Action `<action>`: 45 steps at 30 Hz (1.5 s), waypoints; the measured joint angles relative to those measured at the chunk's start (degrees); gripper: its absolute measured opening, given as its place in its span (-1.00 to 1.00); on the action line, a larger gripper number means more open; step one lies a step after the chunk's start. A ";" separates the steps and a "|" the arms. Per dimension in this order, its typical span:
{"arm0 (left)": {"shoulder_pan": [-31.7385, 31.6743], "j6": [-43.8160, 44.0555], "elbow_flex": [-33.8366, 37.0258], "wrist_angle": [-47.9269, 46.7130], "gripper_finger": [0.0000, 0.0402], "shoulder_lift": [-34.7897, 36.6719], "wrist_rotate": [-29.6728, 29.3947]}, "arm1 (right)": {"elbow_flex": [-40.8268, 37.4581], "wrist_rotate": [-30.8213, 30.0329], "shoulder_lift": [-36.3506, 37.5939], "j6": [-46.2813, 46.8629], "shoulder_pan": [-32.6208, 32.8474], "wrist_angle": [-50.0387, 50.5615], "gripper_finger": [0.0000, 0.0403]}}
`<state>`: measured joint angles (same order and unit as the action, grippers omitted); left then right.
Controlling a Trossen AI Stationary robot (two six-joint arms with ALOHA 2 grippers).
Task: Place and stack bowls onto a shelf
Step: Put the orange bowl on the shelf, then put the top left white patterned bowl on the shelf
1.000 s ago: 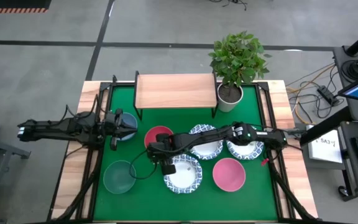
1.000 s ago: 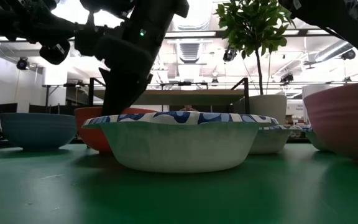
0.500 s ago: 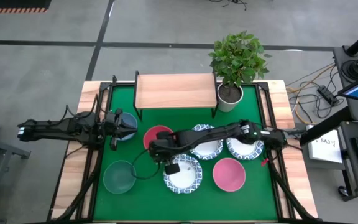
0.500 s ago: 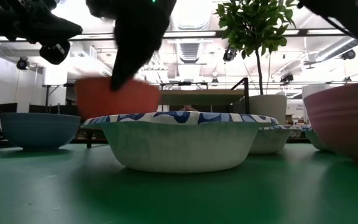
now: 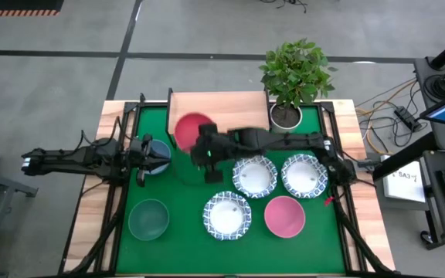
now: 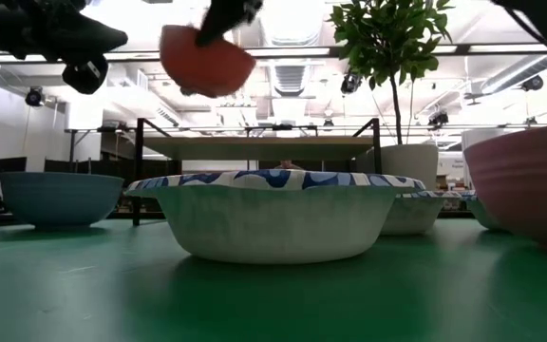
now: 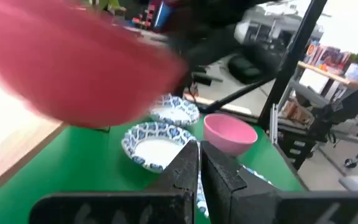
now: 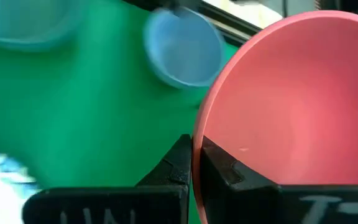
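My right gripper (image 5: 204,145) is shut on a red bowl (image 5: 192,129), which it holds high over the left front corner of the wooden shelf (image 5: 230,112). In the low view the red bowl (image 6: 207,59) hangs tilted above the shelf (image 6: 254,145). My left gripper (image 5: 147,154) is shut with nothing in it, above a blue bowl (image 5: 161,157) at the table's left. On the green mat stand a teal bowl (image 5: 147,218), a pink bowl (image 5: 285,215) and three white patterned bowls (image 5: 227,215). My right gripper pinches the red bowl's rim (image 8: 199,124), one finger inside the bowl and one outside. The fingers come from the bowl's near right side. The bowl is lifted clear of table and shelf and sits tilted in the hold.
A white plant pot (image 5: 286,117) with a leafy plant stands just right of the shelf. The other two white patterned bowls (image 5: 255,176) (image 5: 305,174) lie under my right arm. Black frame rails (image 5: 130,131) run along the mat's sides.
My right gripper has shut on the red bowl's rim, lifted it off the mat and carried it up and toward the table's far edge, over the shelf's left end. The bowl has tipped from level to tilted.
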<state>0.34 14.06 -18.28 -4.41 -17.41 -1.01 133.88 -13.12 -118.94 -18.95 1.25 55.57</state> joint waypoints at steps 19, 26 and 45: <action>0.00 2.93 -0.02 5.93 -1.00 0.87 0.09 | -0.04 8.79 -5.02 -1.26 -16.20 -8.91 -0.86; 0.00 2.93 -0.02 5.95 -1.00 0.85 0.11 | -0.04 8.65 -5.02 -1.21 -16.21 -9.66 -0.53; 0.03 7.48 -0.02 5.75 -1.00 0.40 0.15 | -0.04 10.13 0.27 -1.01 -10.64 0.18 -0.33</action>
<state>0.36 21.54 -18.31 1.33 -17.01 -0.86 133.84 -2.99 -118.67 -19.96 -9.39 55.75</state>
